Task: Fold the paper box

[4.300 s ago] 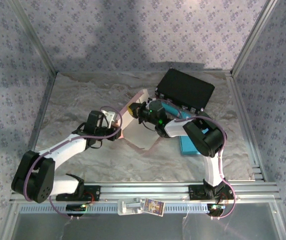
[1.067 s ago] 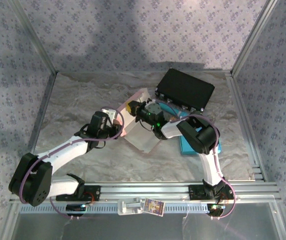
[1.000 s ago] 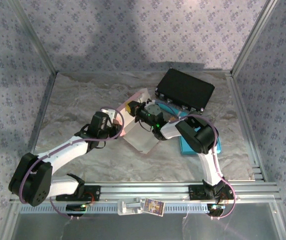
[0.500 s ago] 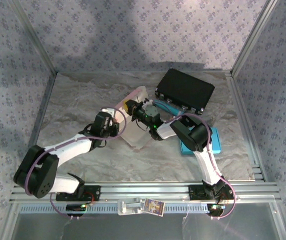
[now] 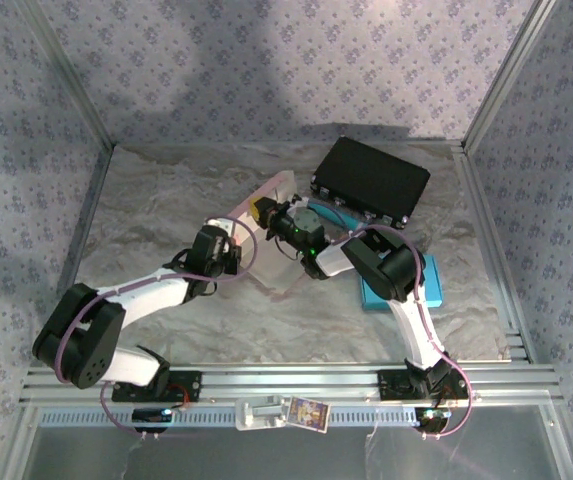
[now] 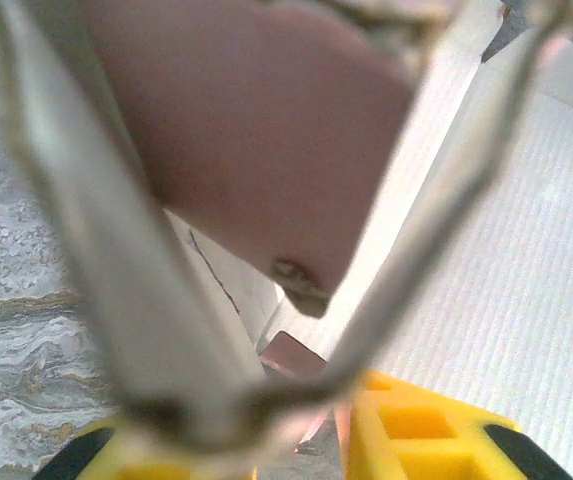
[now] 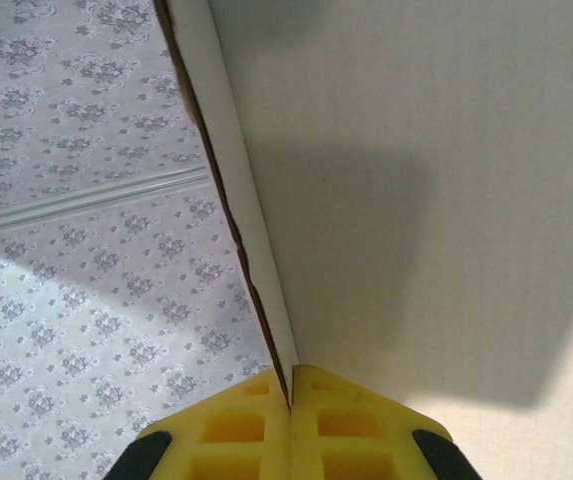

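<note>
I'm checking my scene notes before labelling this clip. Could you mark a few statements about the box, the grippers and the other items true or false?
1. The right gripper is closed on an edge of the paper box. True.
2. The black case lies by the arm bases. False: it lies at the far right of the table, beyond the box.
3. A blue flat item lies on the table to the right of the box. True.
4. The paper box lies flat, away from both grippers. False: it stands tilted up mid-table, and the left gripper is at one of its flaps.
</note>
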Controlling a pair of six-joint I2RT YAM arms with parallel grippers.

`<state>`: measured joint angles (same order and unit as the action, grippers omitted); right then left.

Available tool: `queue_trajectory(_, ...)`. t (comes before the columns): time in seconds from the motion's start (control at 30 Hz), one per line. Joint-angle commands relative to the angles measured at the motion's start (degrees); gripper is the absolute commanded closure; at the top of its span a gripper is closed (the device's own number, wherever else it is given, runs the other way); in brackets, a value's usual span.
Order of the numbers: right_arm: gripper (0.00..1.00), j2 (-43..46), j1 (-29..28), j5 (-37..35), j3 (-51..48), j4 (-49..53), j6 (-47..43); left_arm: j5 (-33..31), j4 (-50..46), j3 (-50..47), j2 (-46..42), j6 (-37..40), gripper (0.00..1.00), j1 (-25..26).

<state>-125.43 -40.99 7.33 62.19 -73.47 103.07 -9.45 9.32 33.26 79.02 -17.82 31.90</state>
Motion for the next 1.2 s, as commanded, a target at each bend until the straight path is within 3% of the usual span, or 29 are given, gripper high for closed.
queue_trajectory(0.0,1.00,-1.28,-0.29,1.54,0.79,-1.56,-0.06,2.73,4.04,0.49,0.16,2.70,0.77,0.36)
queue_trajectory(0.33,1.00,0.35,-0.09,1.54,0.31,-0.94,-1.15,2.74,2.19,-0.51,-3.55,2.27,0.68,0.38)
queue_trajectory(0.57,1.00,-0.26,-0.09,1.99,0.18,-0.87,-1.38,7.54,2.30,-0.92,-5.26,3.23,0.72,0.28)
queue_trajectory(1.17,1.00,1.04,-1.28,2.70,-5.98,-4.39,-3.72,0.43,1.74,2.00,1.50,0.85,0.73,-0.10)
